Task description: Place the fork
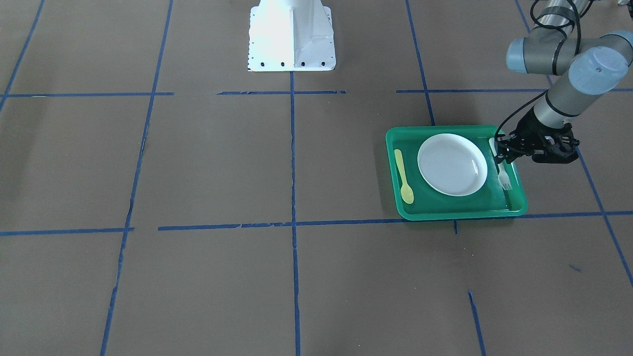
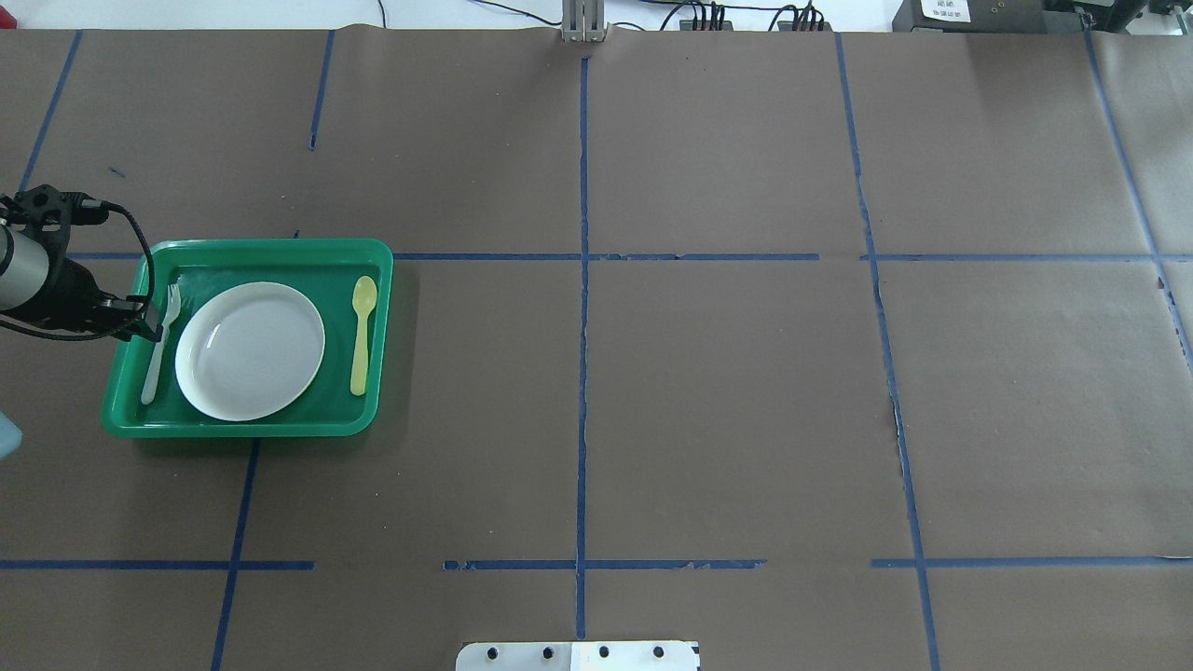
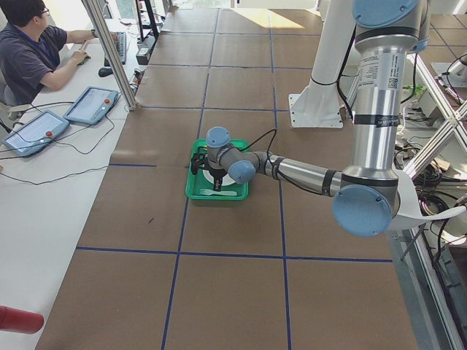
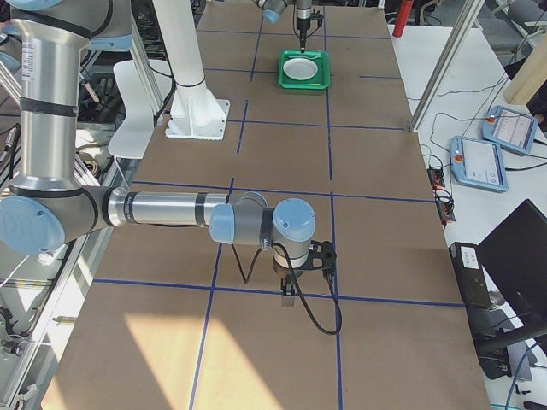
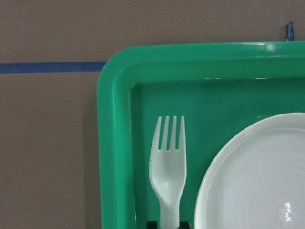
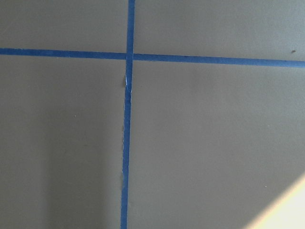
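Arms are silver tube links: left arm (image 1: pixel 556 104), right arm (image 4: pixel 162 207). Pale blue joint caps (image 1: pixel 597 66). A black cable (image 1: pixel 514 113) runs along the left forearm to the black left gripper (image 1: pixel 498 157). White base (image 1: pixel 292 34), with dark bolt holes (image 1: pixel 283 64) along its edge.

- We see a brown-papered table (image 2: pixel 727 391) gridded with blue tape (image 2: pixel 582 373); two strips cross ahead and to the left of the right gripper (image 4: pixel 289 297) jaws.
- Another strip runs just ahead of the left gripper (image 1: pixel 500 157) jaws.
- Well beyond those jaws we find a white desk (image 3: pixel 36 197) and an aluminium post (image 3: pixel 109 51).
- A sunlight patch (image 4: pixel 162 359) lies near the right jaws.
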You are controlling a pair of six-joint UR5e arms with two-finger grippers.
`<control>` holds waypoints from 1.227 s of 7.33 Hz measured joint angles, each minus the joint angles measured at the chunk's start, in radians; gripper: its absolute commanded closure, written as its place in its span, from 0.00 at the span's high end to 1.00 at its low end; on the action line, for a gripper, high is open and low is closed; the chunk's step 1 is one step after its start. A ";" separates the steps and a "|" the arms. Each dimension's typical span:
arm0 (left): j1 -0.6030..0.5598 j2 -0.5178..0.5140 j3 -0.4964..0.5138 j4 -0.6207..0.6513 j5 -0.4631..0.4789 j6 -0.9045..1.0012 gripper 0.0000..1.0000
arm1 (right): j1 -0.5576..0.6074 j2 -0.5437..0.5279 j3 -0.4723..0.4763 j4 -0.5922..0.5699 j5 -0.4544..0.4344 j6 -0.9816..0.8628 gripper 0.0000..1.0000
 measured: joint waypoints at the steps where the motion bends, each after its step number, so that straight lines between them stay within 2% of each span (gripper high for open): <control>1: -0.001 0.003 -0.001 0.000 -0.001 -0.001 1.00 | 0.000 0.000 0.000 0.000 0.000 0.000 1.00; 3: -0.024 0.012 -0.012 0.001 -0.009 0.002 1.00 | 0.000 0.000 -0.001 0.000 0.000 0.000 1.00; 5: -0.111 0.045 -0.026 0.011 -0.067 0.060 1.00 | 0.000 0.000 -0.001 0.000 0.000 0.000 1.00; 7: -0.258 0.105 -0.040 0.079 -0.092 0.313 1.00 | 0.000 0.000 0.000 0.000 0.000 0.000 1.00; 9: -0.449 0.110 -0.042 0.286 -0.091 0.664 1.00 | 0.000 0.000 0.000 0.000 0.000 0.000 1.00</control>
